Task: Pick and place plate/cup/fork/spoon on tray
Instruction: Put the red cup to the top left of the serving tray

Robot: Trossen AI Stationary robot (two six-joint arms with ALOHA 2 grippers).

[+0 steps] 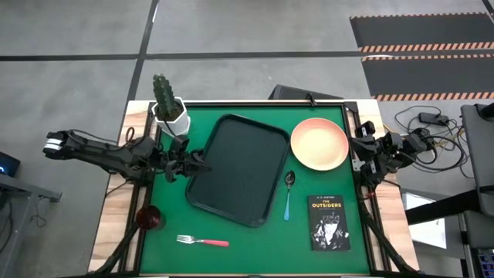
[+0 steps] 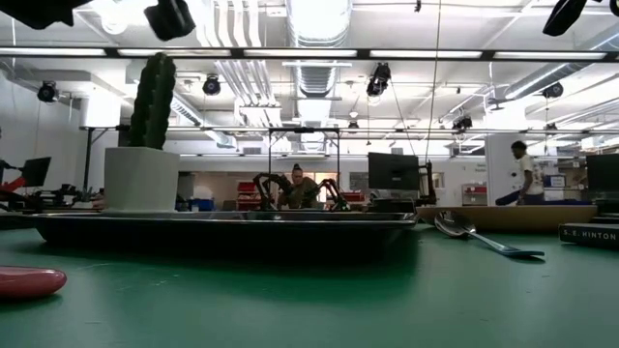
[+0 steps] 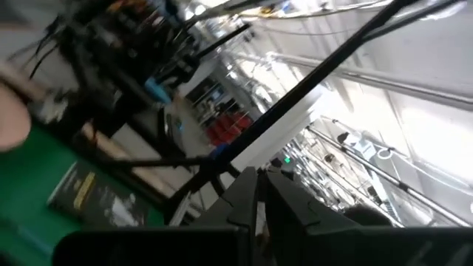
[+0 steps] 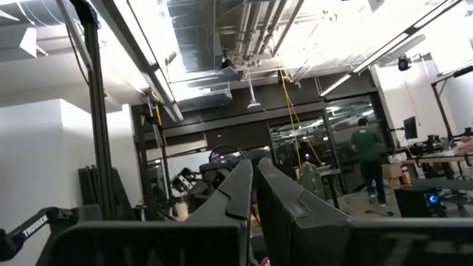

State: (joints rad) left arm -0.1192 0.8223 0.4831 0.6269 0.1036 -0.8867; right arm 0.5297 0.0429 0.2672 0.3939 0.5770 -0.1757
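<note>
The dark tray (image 1: 231, 170) lies flat at the table's middle. The peach plate (image 1: 319, 144) lies to the right of it, at the far right. The blue-handled spoon (image 1: 288, 194) lies by the tray's right rim. The pink-handled fork (image 1: 202, 241) lies near the front edge. The dark red cup (image 1: 150, 218) stands at the front left. My left gripper (image 1: 199, 164) is shut and empty, raised above the tray's left rim. My right gripper (image 1: 358, 151) is shut and empty, raised just right of the plate. Both wrist views look up into the room.
A white pot with a cactus (image 1: 170, 108) stands at the far left corner, close to my left arm. A black book (image 1: 329, 222) lies at the front right. Bare green table shows between the fork and the tray.
</note>
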